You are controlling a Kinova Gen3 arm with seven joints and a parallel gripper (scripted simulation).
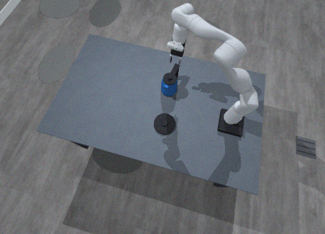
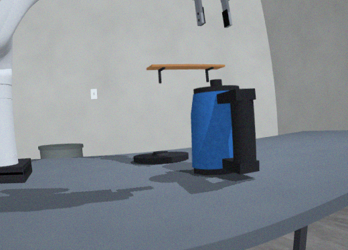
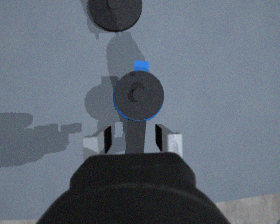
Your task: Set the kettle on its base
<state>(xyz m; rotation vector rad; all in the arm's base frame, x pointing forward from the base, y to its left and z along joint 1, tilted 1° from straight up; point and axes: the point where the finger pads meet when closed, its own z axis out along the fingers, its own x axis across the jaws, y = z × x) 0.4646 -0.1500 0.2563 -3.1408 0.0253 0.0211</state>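
Note:
The blue kettle (image 1: pixel 169 89) (image 2: pixel 207 129) (image 3: pixel 145 102) with a black lid stands upright on the table, off its base. Its black handle (image 1: pixel 175 70) (image 2: pixel 244 132) (image 3: pixel 135 135) points away from the base. The round black base (image 1: pixel 159 128) (image 2: pixel 160 158) (image 3: pixel 117 17) lies flat on the table, with the stud raised at its middle. My gripper (image 1: pixel 175 61) (image 2: pixel 215 25) (image 3: pixel 133 134) is open and empty, well above the kettle. In the wrist view the handle shows between the fingertips, far below them. The ring under the kettle is hidden.
The table (image 1: pixel 109 99) (image 2: pixel 117 219) carries my arm's black mount (image 1: pixel 222 128) (image 2: pixel 25 172) at one side. A wooden shelf (image 2: pixel 184 67) is on the wall behind, and a grey round container (image 2: pixel 61 152) shows beyond the table.

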